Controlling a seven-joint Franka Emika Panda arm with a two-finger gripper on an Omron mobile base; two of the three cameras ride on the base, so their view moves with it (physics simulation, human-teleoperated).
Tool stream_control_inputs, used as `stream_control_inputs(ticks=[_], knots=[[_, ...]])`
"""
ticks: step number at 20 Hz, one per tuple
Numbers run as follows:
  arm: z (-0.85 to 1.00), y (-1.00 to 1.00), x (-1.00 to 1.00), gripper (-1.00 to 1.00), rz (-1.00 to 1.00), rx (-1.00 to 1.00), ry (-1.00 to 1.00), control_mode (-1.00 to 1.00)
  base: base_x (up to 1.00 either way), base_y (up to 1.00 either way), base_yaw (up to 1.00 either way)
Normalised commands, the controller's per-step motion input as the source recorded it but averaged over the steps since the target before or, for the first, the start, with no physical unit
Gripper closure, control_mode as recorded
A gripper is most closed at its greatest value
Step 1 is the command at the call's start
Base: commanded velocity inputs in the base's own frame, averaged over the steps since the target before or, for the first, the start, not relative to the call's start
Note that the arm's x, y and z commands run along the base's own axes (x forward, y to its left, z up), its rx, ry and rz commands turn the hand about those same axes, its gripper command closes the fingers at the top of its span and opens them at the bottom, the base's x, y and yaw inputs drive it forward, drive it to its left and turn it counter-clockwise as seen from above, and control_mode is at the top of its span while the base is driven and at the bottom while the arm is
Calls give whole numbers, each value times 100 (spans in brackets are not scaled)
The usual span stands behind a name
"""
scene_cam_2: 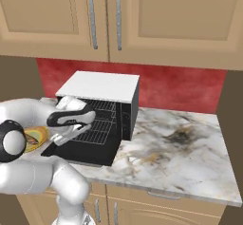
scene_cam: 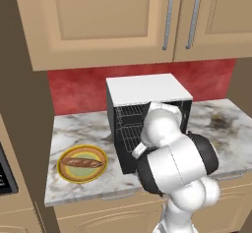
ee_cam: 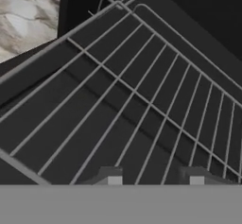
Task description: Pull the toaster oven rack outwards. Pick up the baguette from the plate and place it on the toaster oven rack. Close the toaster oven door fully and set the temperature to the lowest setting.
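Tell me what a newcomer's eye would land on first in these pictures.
First, the toaster oven on the marble counter, its door dropped open and the gripper poised just over the wire rack. Next, the baguette lying on the yellow-rimmed plate to the oven's left, near the counter's front edge.

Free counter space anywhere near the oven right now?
Yes: the marble counter right of the toaster oven is bare out to the edge. Left side is tighter: the plate with the baguette sits there. The front is crowded by the open door and the arm.
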Motion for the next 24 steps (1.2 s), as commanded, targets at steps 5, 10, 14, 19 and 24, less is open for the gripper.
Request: stream_control_inputs(ticks=[5, 10, 14, 19, 24], knots=[[100, 55, -99, -100, 0, 8, 19, -100, 0, 0, 0], [100, 70, -77, -100, 0, 2, 0, -100, 0, 0, 0], [100, 69, -34, -100, 0, 1, 0, -100, 0, 0, 0], [100, 66, 0, -100, 0, 2, -5, -100, 0, 0, 0], [100, 47, 0, -100, 0, 6, -9, -100, 0, 0, 0]])
